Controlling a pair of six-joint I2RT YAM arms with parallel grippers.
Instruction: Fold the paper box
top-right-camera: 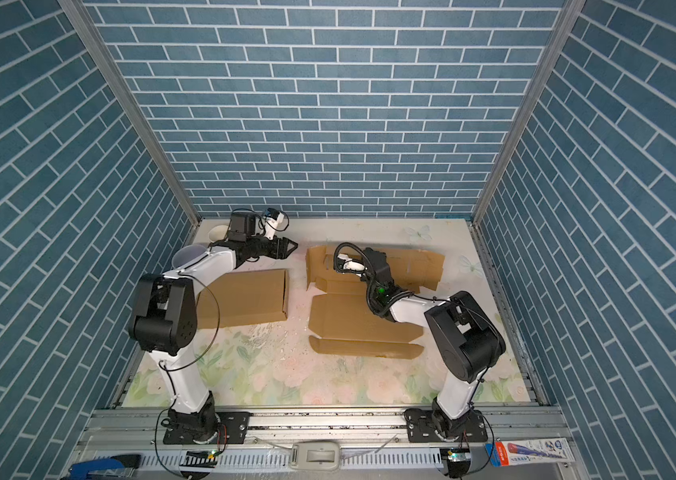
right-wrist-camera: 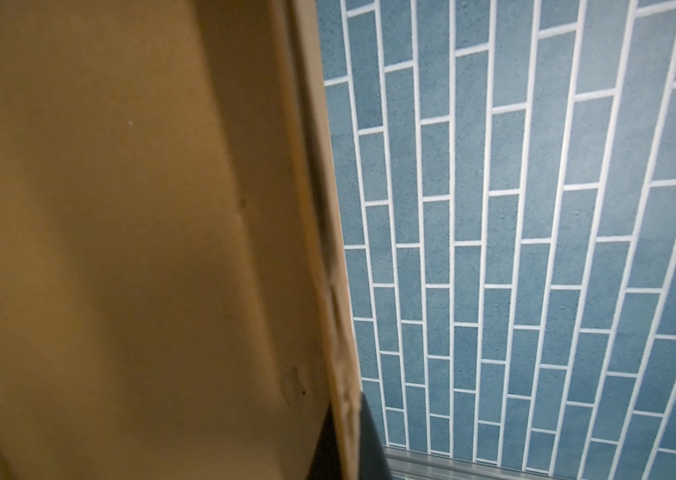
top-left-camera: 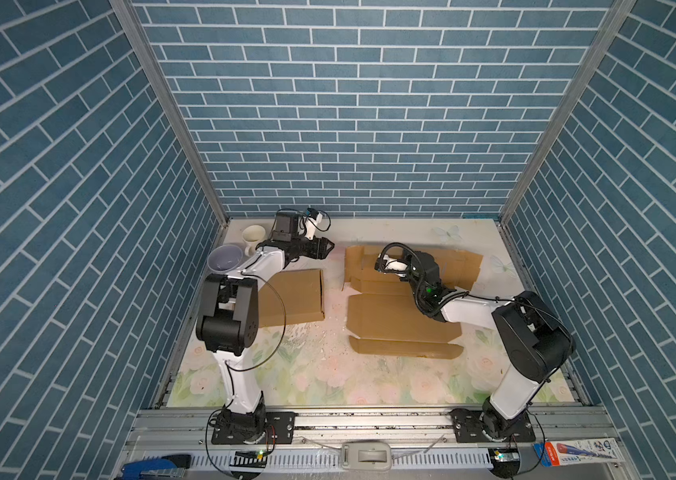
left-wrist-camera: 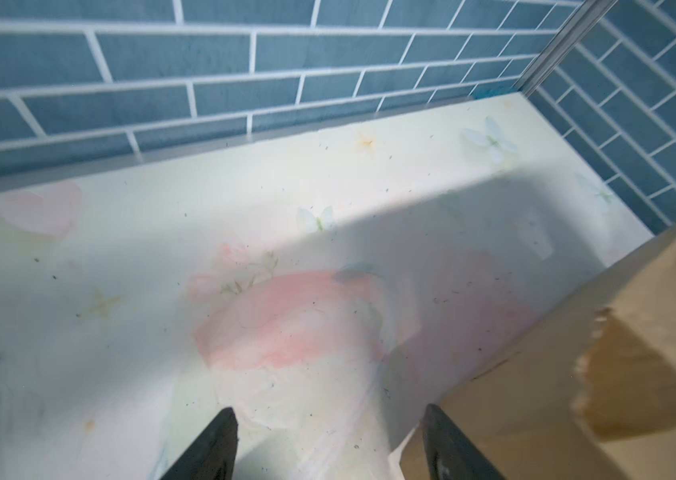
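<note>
Top views, left to right. At the far left corner of the floral tabletop (top-left-camera: 328,378) stand a lavender bowl (top-left-camera: 225,257) and, behind it, a white cup (top-left-camera: 253,237). Nearer the front, partly under the left arm, lies a closed carton (top-left-camera: 299,297) of brown card. The left tool (top-left-camera: 326,248) hangs above bare tabletop between the cup and the far left corner of the paper box. Its jaws stand wide apart and hold nothing, which the left wrist view (left-wrist-camera: 328,409) confirms, with only the tabletop showing between the two dark fingers (left-wrist-camera: 211,449).

The paper box (top-left-camera: 403,318) occupies the right half of the tabletop as an unfolded brown blank. Its near panels and front flap lie flat, while its far panel (top-left-camera: 457,266) is raised off the surface. The right arm reaches over the blank's middle, and its wrist hides the tool in both top views. In the right wrist view the right tool (right-wrist-camera: 346,409) is closed on the edge of a card panel (right-wrist-camera: 120,249), with a dark finger on each side of it and the blue brick wall (right-wrist-camera: 536,249) beyond.
</note>
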